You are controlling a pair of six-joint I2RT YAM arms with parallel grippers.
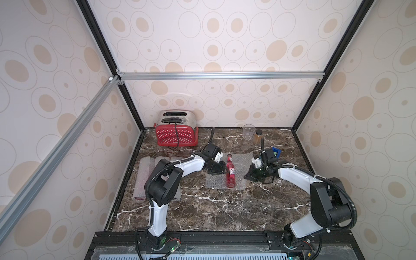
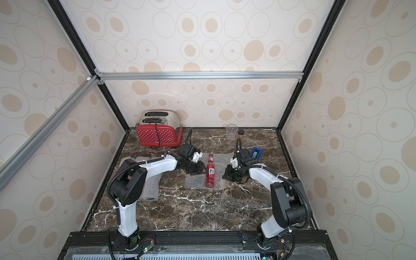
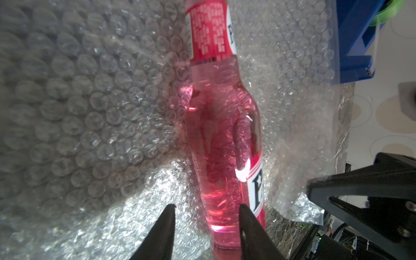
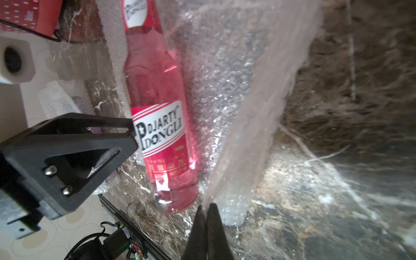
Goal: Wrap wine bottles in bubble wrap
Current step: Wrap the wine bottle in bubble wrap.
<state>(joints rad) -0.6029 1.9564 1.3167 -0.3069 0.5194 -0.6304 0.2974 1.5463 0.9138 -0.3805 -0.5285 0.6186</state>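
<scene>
A pink bottle (image 1: 230, 171) lies on bubble wrap (image 1: 215, 182) on the tabletop (image 1: 213, 209), between the left jaws, spread just beside its label, and the right jaws, pinching the wrap's lifted edge.

wine bottle (image 2: 210, 173): lying on bubble wrap (image 2: 194, 183) | toaster (image 2: 157, 135): by back wall

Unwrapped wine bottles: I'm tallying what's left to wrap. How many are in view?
1. The slim clear bottle of red-pink liquid lies on the translucent bubble wrap sheet in the middle. The whitish bubble-wrap rolls far left of it may hide others.
</scene>
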